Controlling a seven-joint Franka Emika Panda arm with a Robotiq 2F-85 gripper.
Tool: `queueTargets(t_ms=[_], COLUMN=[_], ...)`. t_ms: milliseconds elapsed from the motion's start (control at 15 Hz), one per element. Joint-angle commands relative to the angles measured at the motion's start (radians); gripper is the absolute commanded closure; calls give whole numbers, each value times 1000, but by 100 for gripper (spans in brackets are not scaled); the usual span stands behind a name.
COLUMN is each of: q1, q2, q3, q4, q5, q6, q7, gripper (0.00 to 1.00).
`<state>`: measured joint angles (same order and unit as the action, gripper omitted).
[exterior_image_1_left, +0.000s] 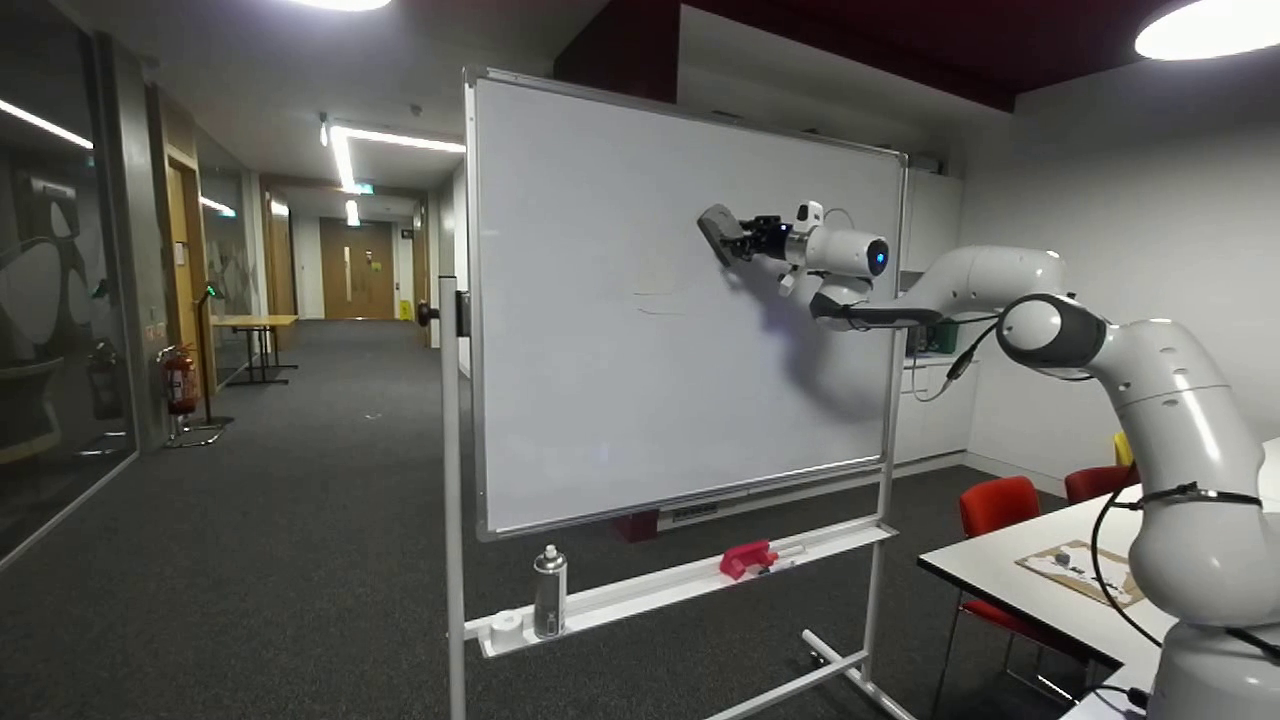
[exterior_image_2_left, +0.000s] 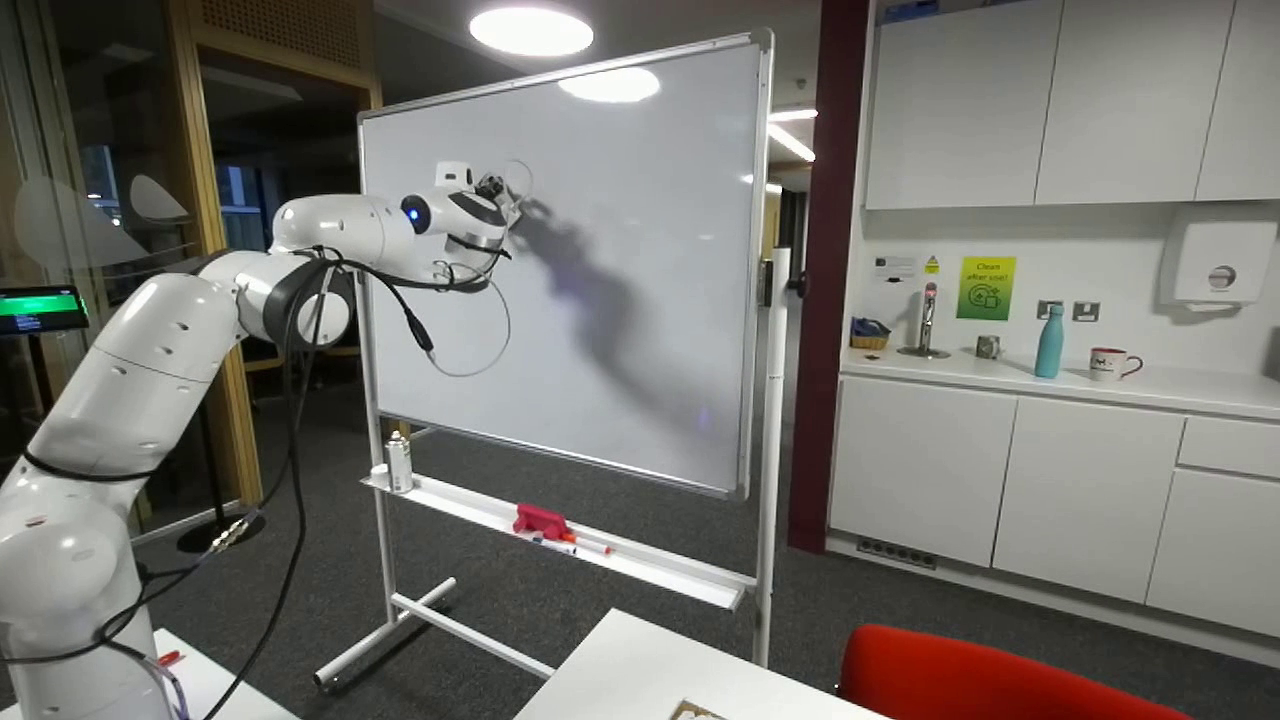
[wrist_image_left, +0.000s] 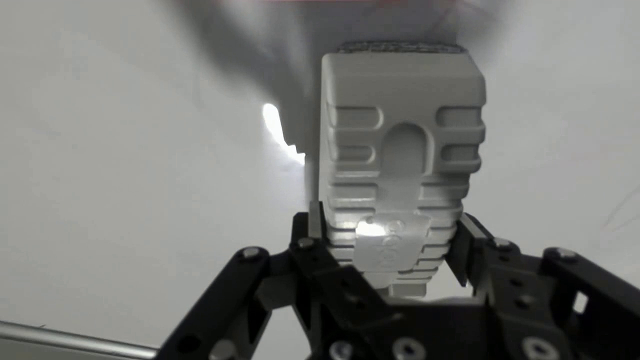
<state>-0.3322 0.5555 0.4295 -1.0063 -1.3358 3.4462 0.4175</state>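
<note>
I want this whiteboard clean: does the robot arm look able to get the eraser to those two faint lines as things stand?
Probably yes: the gripper holds the gray eraser up at the whiteboard, and in an exterior view nothing shows between it and the faint lines lower down.

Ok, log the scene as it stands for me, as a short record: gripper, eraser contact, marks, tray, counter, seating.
Gripper: closed on the grey eraser, one finger on each side
Eraser contact: close to the whiteboard; touching or not, cannot tell
Marks: two thin lines, lower than the eraser in an exterior view
Tray: spray can, white roll, red object, markers
Counter: turquoise bottle, mug, tap
Seating: red chair
</note>
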Motion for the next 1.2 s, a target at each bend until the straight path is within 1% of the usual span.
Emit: queueTargets(t_ms=[0,133,267,333,400,467,600,733,867,1000,1067,1133], q1=[-49,-58,-47,36,57,84,131,176,220,256,256,265], q2=[17,30,55,36,47,58,69,81,98,107,115,112], q3=[-9,-13,-25,-174,-202,-247,-314,-358,-391,-412,-405,-400], q4=[107,154,218,204,220,235,233,223,229,223,237,221], q5=[53,83,107,278,337,411,531,620,682,714,649,640], q6=[-89,-105,-157,-143,-151,-151,-150,-141,-135,-129,-133,-125], q7=[1,-9,-27,-114,-148,-195,-272,-343,-411,-470,-432,-443], gripper=[66,66,66,66,66,66,66,66,66,66,66,66])
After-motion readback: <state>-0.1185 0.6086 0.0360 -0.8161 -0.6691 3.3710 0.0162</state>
